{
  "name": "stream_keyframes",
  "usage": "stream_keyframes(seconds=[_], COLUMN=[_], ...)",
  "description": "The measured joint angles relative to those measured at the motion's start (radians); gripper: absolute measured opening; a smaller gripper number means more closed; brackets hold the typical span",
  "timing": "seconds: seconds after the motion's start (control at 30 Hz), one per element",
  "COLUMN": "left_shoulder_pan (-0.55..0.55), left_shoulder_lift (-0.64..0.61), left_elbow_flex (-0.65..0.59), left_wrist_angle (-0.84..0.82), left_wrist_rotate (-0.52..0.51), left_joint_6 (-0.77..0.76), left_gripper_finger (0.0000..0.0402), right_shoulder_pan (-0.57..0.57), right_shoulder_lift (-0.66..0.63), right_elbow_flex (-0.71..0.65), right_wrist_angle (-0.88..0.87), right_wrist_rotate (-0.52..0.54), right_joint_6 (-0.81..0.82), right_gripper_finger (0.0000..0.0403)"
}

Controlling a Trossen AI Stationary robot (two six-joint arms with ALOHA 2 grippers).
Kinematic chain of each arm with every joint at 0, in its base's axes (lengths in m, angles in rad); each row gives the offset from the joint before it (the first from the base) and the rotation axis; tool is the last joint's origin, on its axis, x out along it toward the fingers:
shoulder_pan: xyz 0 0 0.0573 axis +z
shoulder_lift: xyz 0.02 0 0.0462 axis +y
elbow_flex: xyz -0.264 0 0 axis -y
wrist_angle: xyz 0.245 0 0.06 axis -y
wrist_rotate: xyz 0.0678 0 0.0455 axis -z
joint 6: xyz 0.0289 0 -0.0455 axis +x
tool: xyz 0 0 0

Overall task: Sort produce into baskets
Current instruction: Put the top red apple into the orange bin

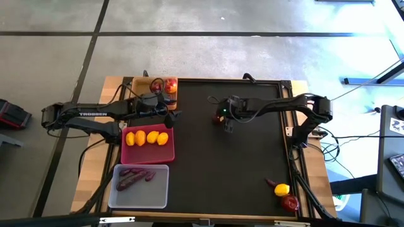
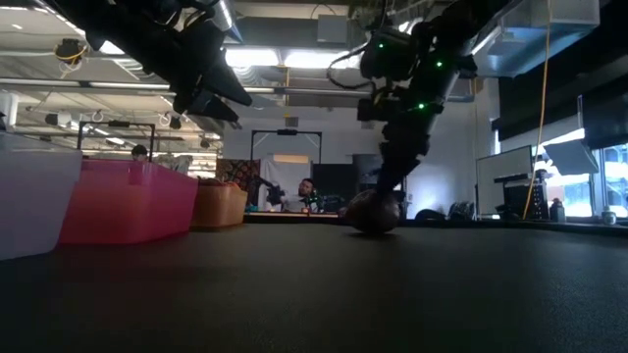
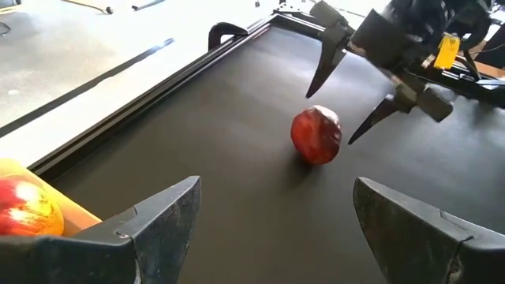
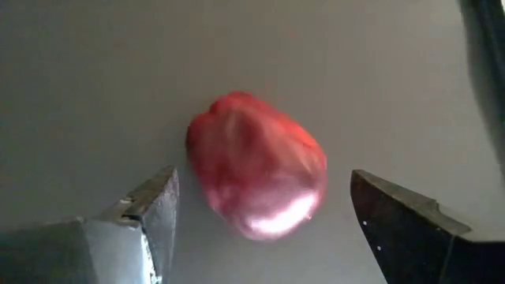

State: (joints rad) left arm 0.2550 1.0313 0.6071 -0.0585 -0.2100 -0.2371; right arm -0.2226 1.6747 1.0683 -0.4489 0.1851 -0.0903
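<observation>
High view: right gripper [image 1: 223, 121] sits over a dark-red apple [image 1: 218, 119] at twelve o'clock of the mat centre; left gripper [image 1: 172, 117] hovers at nine o'clock, beside the wooden tray [image 1: 140, 84].

Low view: the apple [image 2: 373, 212] rests on the mat under the right claw.

Left wrist view: left fingers spread, empty.

Right wrist view: jaws spread astride the apple [image 4: 256, 188], not touching. Recommend centring, lowering, then closing gently.
</observation>
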Motion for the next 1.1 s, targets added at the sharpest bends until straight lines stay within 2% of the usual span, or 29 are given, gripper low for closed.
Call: stream_keyframes(seconds=[0.47, 0.57, 0.7, 0.87, 1.1], left_shoulder_pan=[0.000, 0.000, 0.000, -0.029, -0.079], left_shoulder_lift=[0.000, 0.000, 0.022, 0.129, 0.379], left_elbow_flex=[0.000, 0.000, 0.000, 0.000, 0.010], left_wrist_angle=[-0.001, -0.001, 0.013, 0.122, 0.356], left_wrist_rotate=[0.000, 0.000, 0.023, 0.053, 0.053], left_joint_6=[0.004, 0.005, 0.004, -0.013, -0.082], left_gripper_finger=[0.0327, 0.0327, 0.0327, 0.0327, 0.0327], right_shoulder_pan=[0.000, 0.000, 0.000, 0.000, 0.000], right_shoulder_lift=[0.122, 0.123, 0.123, 0.123, 0.123], right_elbow_flex=[-0.013, -0.013, -0.013, -0.013, -0.013], right_wrist_angle=[0.075, 0.094, 0.110, 0.123, 0.170], right_wrist_rotate=[-0.020, -0.021, -0.021, -0.064, -0.077], right_joint_6=[-0.183, -0.200, -0.205, -0.179, -0.150], right_gripper_finger=[0.0297, 0.0270, 0.0211, 0.0160, 0.0161])
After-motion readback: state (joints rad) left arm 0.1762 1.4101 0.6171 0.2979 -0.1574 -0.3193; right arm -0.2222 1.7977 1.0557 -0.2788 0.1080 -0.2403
